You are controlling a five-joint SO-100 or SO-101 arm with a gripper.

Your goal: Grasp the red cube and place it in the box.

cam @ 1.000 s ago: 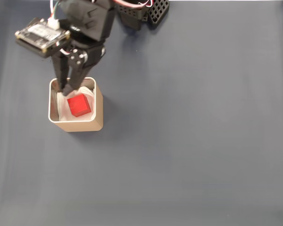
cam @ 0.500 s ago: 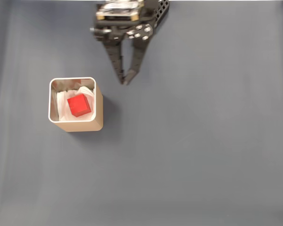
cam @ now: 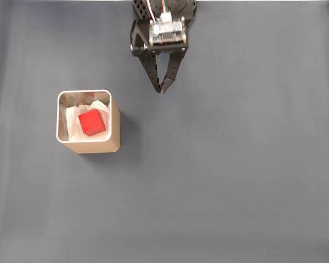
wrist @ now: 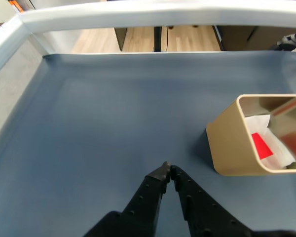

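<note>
since before, our tool [cam: 163, 90] has swung away toward 3 o'clock, tips nearly touching, holding nothing; we see red cube [cam: 91, 121] on white lining in tan round-cornered box [cam: 114, 118], open blue surface [cam: 236, 164] around.

Your tool [cam: 163, 90] has left the box [cam: 114, 118], swung off to its upper right and closed its tips.

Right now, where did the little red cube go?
The red cube sits inside the box on its white lining, at the left of the fixed view, below and left of the gripper.
</note>
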